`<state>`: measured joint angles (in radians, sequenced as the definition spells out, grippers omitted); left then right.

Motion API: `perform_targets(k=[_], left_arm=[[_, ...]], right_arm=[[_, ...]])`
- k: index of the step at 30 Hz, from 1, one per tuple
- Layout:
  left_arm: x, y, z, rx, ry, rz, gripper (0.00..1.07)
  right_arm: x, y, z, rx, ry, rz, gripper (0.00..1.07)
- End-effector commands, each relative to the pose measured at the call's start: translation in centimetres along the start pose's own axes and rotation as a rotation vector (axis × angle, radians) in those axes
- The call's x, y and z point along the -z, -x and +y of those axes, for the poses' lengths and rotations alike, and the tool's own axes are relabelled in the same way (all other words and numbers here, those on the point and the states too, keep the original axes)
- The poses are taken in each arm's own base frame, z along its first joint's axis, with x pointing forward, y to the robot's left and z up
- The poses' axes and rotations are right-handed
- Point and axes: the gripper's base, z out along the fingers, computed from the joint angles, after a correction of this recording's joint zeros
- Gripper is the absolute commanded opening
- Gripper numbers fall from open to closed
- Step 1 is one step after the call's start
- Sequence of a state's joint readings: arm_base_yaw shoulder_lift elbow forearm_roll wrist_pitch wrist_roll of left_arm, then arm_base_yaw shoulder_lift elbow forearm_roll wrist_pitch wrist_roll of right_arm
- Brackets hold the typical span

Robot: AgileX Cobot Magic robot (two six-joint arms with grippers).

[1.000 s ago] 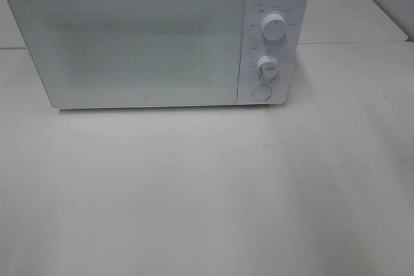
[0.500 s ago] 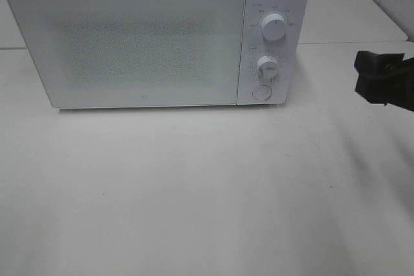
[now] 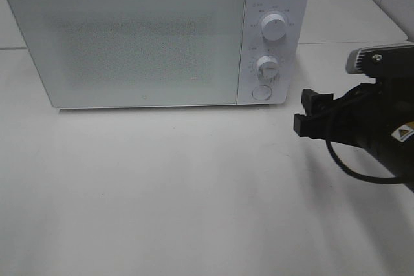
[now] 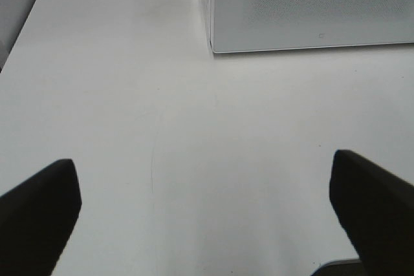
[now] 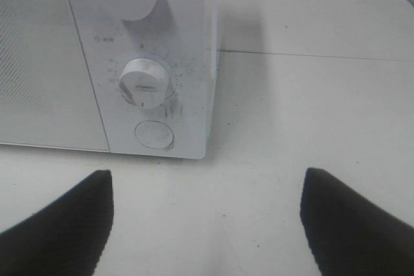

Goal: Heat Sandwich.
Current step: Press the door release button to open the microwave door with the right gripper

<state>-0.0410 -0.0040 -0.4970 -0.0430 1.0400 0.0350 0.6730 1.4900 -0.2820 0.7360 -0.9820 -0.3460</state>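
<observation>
- Two grippers noted, both spread wide and pinching nothing.
- Spotted the right gripper [image 3: 305,112] at 3 o'clock in the high view, hanging over the white table [image 3: 194,192] and pointing toward 9 o'clock.
- Judged it near the front corner of the microwave [image 3: 155,37], yet clearly apart from it.
- Through its own wrist camera, made out two dark fingers [image 5: 58,227] set far apart, with only bare tabletop between them.
- Found the left gripper [image 4: 204,163] in its wrist view alone, opened just as wide over bare table, facing a lower corner of the microwave front.
- Placed the microwave at 12 o'clock on the table, with its frosted door [image 3: 129,43] shut flush.
- Read the control panel at 3 o'clock of the door: an upper knob [image 3: 274,28], a lower knob [image 3: 268,66] at 6 o'clock of that, and a round button [image 3: 261,92] at 6 o'clock again.
- Could not place the sandwich from any of the three views, and could not see through the door.
</observation>
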Motion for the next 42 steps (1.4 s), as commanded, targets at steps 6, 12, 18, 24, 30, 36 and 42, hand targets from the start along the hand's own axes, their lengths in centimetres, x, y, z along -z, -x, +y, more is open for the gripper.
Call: perform_targets(k=[6,12,18,24,30,36,42], left_arm=[[0.2,-0.1,0.0,-0.001,-0.001,-0.027,1.03],[0.2,-0.1,0.0,-0.001,-0.001,-0.027,1.03],[0.2,-0.1,0.0,-0.005,-0.001,-0.028,1.03],[0.2,-0.1,0.0,-0.005,-0.001,-0.028,1.03],[0.2,-0.1,0.0,-0.005,-0.001,-0.028,1.03],[0.2,-0.1,0.0,-0.005,-0.001,-0.028,1.03],[0.2,-0.1,0.0,-0.005,-0.001,-0.028,1.03]], right_arm=[[-1.0,-0.6,3.1,0.011,0.022,0.024,0.76],[-1.4,-1.2,5.3,0.006,0.039,0.051,0.76],[-1.3,-1.2,5.8,-0.006,0.042,0.053,0.76],[-1.3,-1.2,5.8,-0.018,0.043,0.057,0.76],[-1.2,-1.4,5.9,-0.217,0.043,0.082,0.76],[-1.2,-1.4,5.9,-0.546,0.030,0.093,0.76],[-1.2,-1.4,5.9,-0.890,0.017,0.099,0.76]])
